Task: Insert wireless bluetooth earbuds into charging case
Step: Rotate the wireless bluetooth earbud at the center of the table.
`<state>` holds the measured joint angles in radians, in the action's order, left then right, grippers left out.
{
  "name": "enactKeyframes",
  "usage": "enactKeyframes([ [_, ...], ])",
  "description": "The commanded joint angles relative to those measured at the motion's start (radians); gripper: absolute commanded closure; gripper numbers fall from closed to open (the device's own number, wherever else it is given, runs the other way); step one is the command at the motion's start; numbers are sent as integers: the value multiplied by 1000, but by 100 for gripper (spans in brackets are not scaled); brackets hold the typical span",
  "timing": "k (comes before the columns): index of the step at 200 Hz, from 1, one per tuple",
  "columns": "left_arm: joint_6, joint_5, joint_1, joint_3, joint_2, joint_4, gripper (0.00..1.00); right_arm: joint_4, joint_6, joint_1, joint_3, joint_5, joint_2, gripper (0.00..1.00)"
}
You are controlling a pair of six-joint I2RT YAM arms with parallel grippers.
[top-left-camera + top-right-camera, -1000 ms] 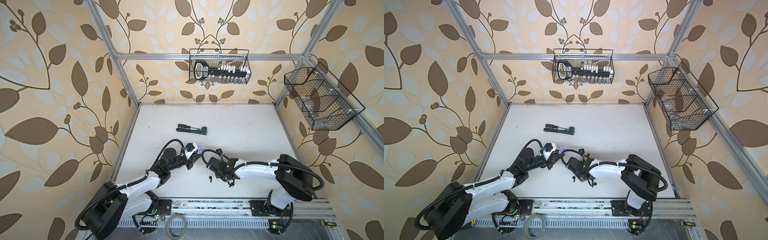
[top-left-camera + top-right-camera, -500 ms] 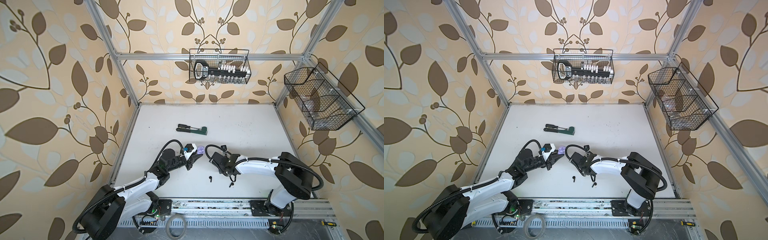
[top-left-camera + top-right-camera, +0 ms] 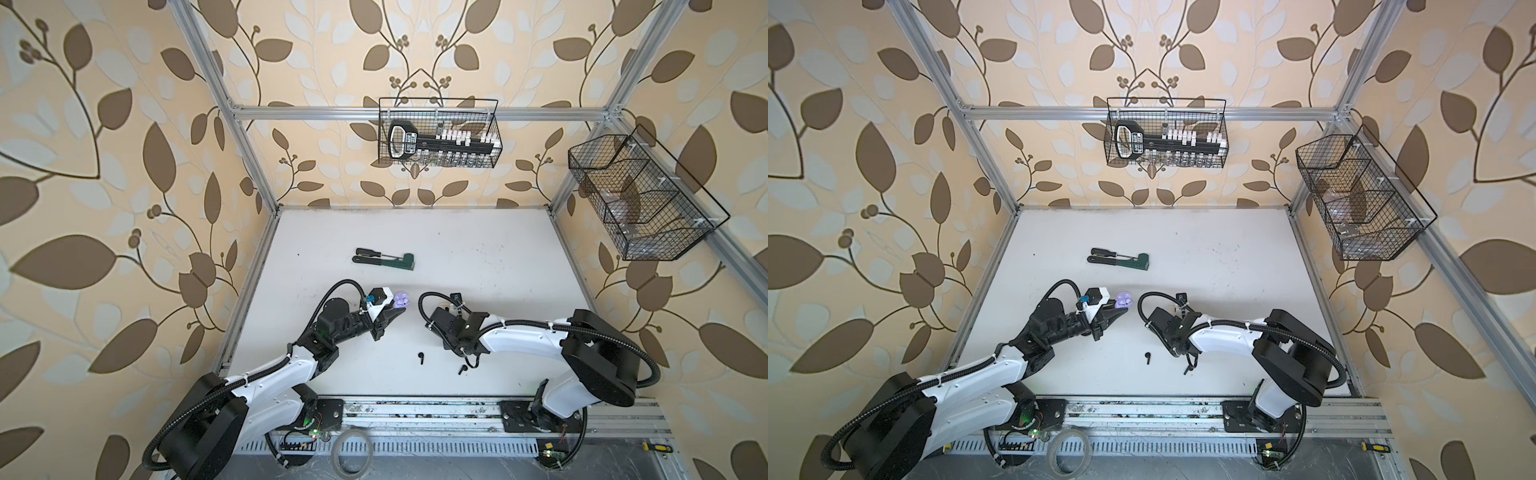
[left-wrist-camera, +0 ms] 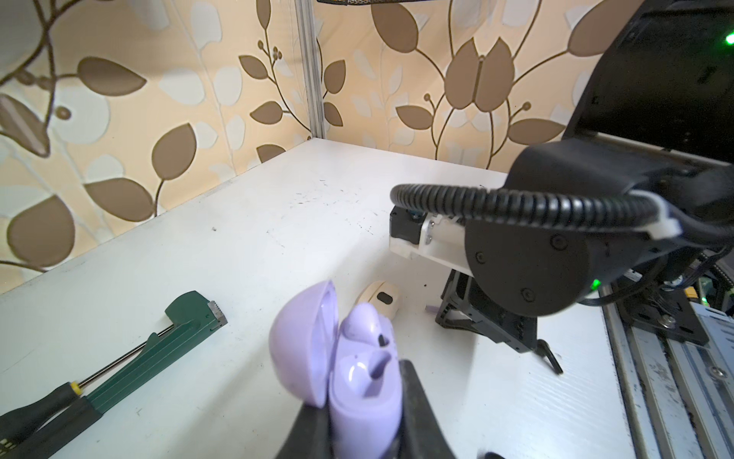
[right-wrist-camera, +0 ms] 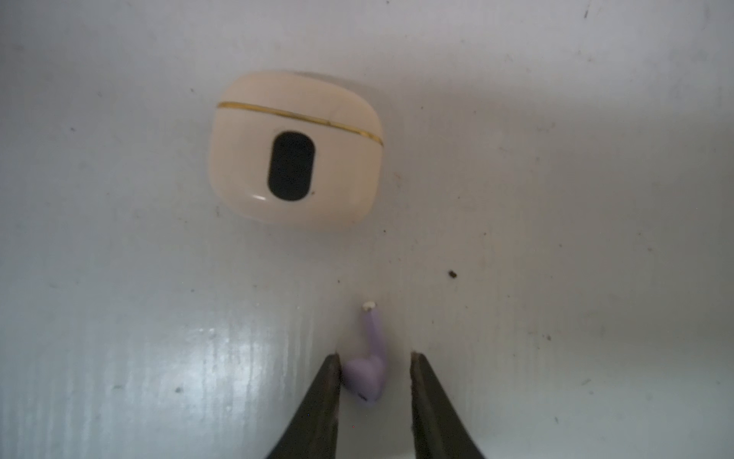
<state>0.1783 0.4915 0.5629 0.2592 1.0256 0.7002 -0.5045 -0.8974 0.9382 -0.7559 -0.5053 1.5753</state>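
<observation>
Lilac earbud (image 5: pixel 367 373) lies on the white surface (image 5: pixel 556 198) between the parted fingers of the right tool (image 5: pixel 375 356), one finger touching it | closed cream case (image 5: pixel 294 151) nearby | left tool (image 4: pixel 363 401) clamps the open lilac case (image 4: pixel 341 369), another bud (image 4: pixel 367 322) seated inside | two black earbuds (image 3: pixel 422 357) lie loose.

1. A flat white tabletop (image 3: pixel 478 249), flecked with dark specks, lies under my arms.
2. Toward its back lies a dark green toothed-jaw tool (image 3: pixel 399 262), with a black-handled screwdriver (image 3: pixel 368 252) alongside.
3. Nearer me lie a tiny black short-stemmed plastic earbud (image 3: pixel 422 357) and a second black earbud (image 3: pixel 461 369), apart from each other.
4. A closed cream plastic case with a gold line (image 5: pixel 294 149) lies flat, with a lilac short-stemmed earbud (image 5: pixel 369 365) near it.
</observation>
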Motion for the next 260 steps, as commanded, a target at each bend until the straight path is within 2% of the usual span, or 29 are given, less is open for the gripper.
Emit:
enactKeyframes([
  [1,-3,30,-1,-5,-24,21,100,-99,-27,-15,52,32,12,70],
  [73,-3,30,-1,-5,-25,21,100,-109,-17,-67,92,32,-23,74],
  [103,-3,30,-1,-5,-27,21,100,-135,-18,-67,93,27,-69,67],
  [134,-5,33,-1,-6,-30,21,100,-143,-7,-83,94,20,-78,66],
  [184,0,29,0,-11,-42,13,100,-121,28,-148,86,28,-50,72],
  [223,0,28,0,-11,-42,12,100,-138,65,-174,57,32,-96,75],
  [244,0,44,0,-9,-37,17,100,-162,87,-176,34,46,-174,69],
  [260,10,82,0,-7,-26,20,100,-142,120,-183,28,113,-237,64],
])
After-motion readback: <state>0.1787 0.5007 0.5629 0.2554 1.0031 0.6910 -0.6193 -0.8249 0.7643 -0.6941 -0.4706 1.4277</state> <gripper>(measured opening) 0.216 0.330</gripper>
